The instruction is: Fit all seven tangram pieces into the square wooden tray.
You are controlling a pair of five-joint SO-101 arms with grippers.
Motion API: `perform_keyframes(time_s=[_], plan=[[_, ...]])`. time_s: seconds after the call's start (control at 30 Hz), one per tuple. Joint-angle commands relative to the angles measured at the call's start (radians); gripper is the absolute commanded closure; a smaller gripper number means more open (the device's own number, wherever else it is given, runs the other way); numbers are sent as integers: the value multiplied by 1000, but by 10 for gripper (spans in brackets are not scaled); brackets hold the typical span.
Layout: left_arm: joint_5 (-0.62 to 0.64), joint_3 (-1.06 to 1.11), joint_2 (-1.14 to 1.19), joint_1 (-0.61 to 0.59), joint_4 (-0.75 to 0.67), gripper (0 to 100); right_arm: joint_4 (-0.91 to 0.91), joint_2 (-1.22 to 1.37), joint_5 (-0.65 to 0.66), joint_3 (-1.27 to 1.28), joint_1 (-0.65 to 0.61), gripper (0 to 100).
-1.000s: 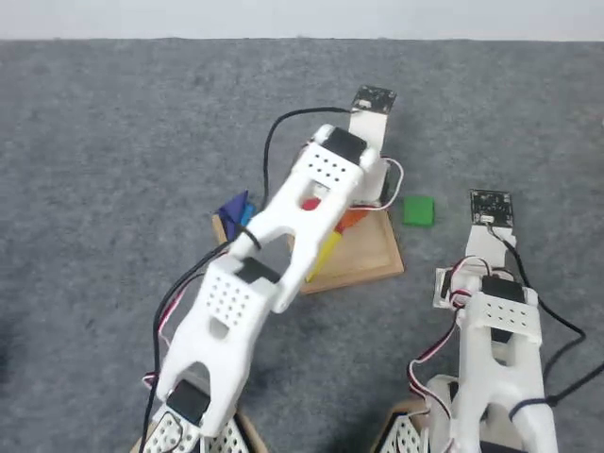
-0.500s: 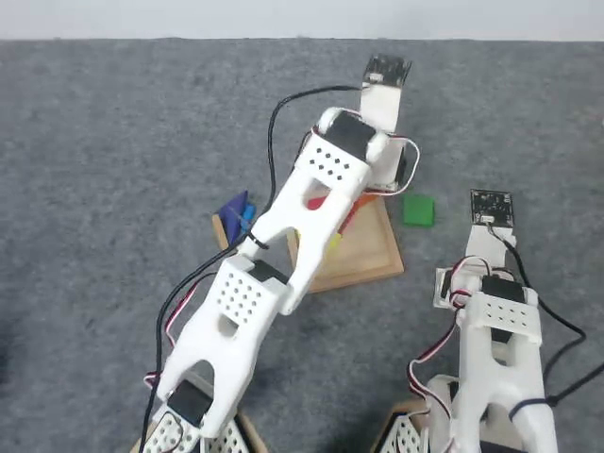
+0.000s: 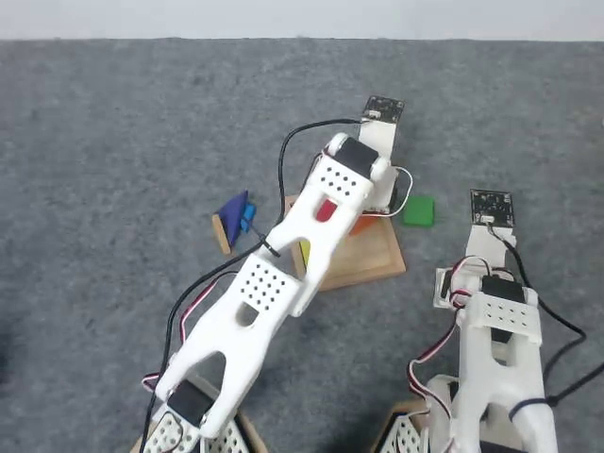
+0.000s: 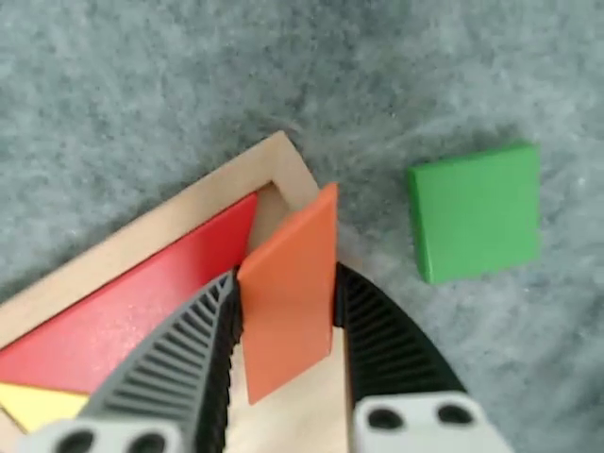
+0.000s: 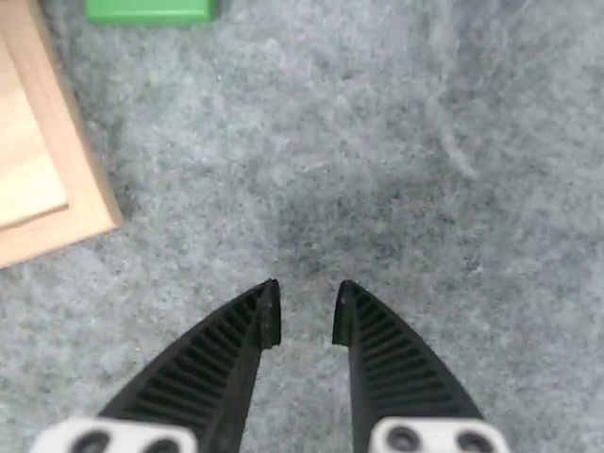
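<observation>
Left arm (image 3: pixel 283 283) swung since a second ago: its wrist pushed out toward the far side, then came back nearer, and now hangs over the tray's far right corner. Right arm (image 3: pixel 495 321) and green square (image 3: pixel 418 209) haven't moved.

Nearest to us, the right arm sits at the near right. We see the right gripper (image 5: pixel 304 307) hovering over bare grey carpet (image 3: pixel 113 142), jaws a little apart with nothing between them. The tray's near right corner (image 5: pixel 57 179) is just beside it.

Next out is the square wooden tray (image 3: pixel 363 264), mid-table, with the left arm crossing over most of it. Inside we make out a red triangle (image 4: pixel 142 302) along the far rim and a yellow piece (image 4: pixel 33 406) beside it on the near side.

The left gripper (image 4: pixel 286 283) is clamped on an orange piece (image 4: pixel 288 302), held on edge between both jaws above the far right corner of the tray (image 4: pixel 283 156). We can't tell whether the piece's lower edge touches the tray floor.

The green square lies flat on the carpet just right of that corner, outside the tray and apart from it.

At the tray's left corner, a blue piece (image 3: pixel 247 215) and a purple piece (image 3: pixel 231 209) stand tilted against each other.
</observation>
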Motion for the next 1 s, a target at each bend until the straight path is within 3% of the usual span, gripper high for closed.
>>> perform_keyframes(time_s=[0.0,0.2,0.7,0.83,0.97], plan=[[34,-81,-9,8,46,971,-21,-42,-9,-37,5,887],[37,-39,-14,6,46,758,-21,-41,-9,-35,-19,887],[74,-102,-92,-57,46,754,-21,-39,-8,-35,-21,887],[11,-236,-123,-123,48,754,-19,-30,23,-35,-39,887],[-54,-205,-238,-221,49,754,-10,-30,34,-37,-76,887]])
